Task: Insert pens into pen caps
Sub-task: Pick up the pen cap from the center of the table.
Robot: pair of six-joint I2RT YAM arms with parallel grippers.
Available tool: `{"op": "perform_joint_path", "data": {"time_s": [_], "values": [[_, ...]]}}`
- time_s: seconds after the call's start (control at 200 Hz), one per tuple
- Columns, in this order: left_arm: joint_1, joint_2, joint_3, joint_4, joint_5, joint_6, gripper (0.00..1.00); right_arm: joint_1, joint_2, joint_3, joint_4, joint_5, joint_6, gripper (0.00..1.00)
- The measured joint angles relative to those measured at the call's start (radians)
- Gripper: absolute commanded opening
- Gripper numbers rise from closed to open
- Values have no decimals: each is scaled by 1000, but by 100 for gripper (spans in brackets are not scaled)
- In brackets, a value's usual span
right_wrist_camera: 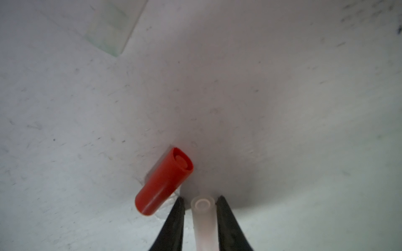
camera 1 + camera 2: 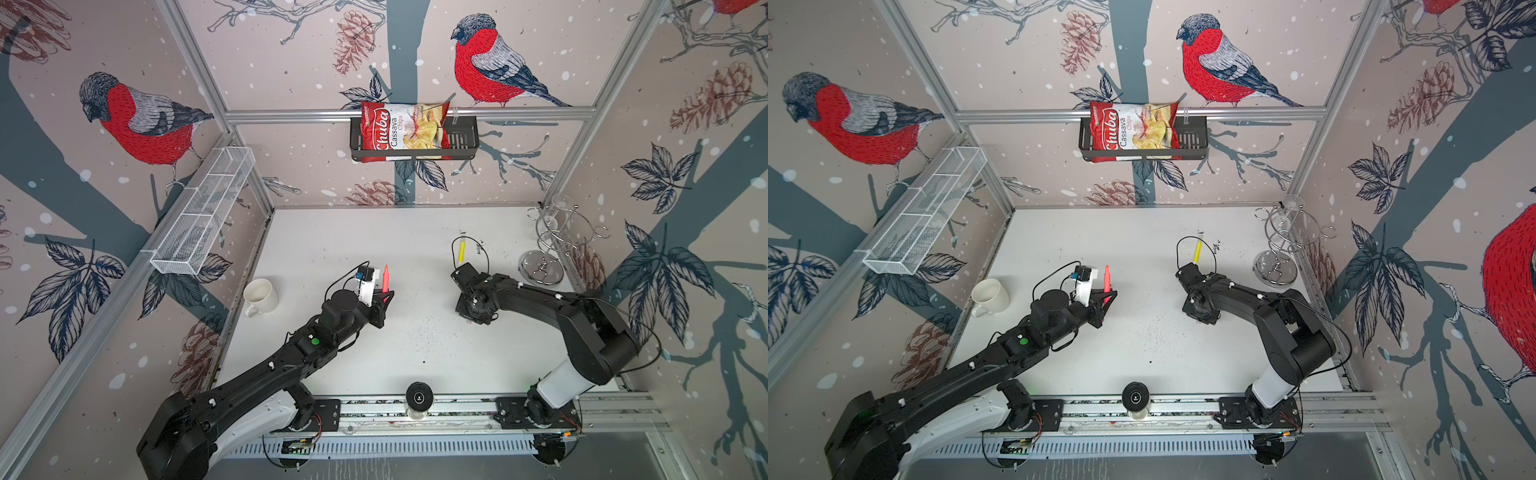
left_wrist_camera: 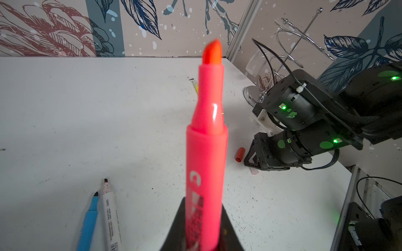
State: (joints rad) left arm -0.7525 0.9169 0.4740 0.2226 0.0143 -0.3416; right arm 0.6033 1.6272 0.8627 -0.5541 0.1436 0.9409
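Note:
My left gripper (image 2: 386, 297) is shut on the neon pink pen (image 2: 385, 279) and holds it above the table with its bare tip pointing up; the wrist view shows this pen (image 3: 206, 152) close up. On the table below lie a blue pen (image 3: 90, 221) and a white-bodied pen (image 3: 111, 217), both uncapped. A yellow pen (image 2: 461, 251) lies farther back. My right gripper (image 1: 200, 198) points down at the table, open, its jaws around a translucent cap (image 1: 204, 217) with a thin gap on one side. A red cap (image 1: 164, 182) lies just beside it.
A white mug (image 2: 259, 296) stands at the table's left edge and a chrome wire stand (image 2: 548, 249) at the back right. A mesh basket (image 2: 203, 212) hangs on the left wall. A black shelf (image 2: 461, 139) with a chips bag hangs on the back wall.

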Motion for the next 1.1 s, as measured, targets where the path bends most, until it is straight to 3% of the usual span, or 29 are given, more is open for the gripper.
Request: {"op": "perform_joint_path", "data": {"time_s": [0.44, 0.645, 1.101], "values": [[0, -13, 5, -6, -12, 0, 0, -3, -23, -27, 21, -2, -25, 24], [0, -12, 11, -14, -14, 0, 0, -4, -33, -40, 27, 2, -26, 3], [0, -19, 10, -18, 12, 1, 0, -13, -174, 59, -40, -62, -106, 2]]}}
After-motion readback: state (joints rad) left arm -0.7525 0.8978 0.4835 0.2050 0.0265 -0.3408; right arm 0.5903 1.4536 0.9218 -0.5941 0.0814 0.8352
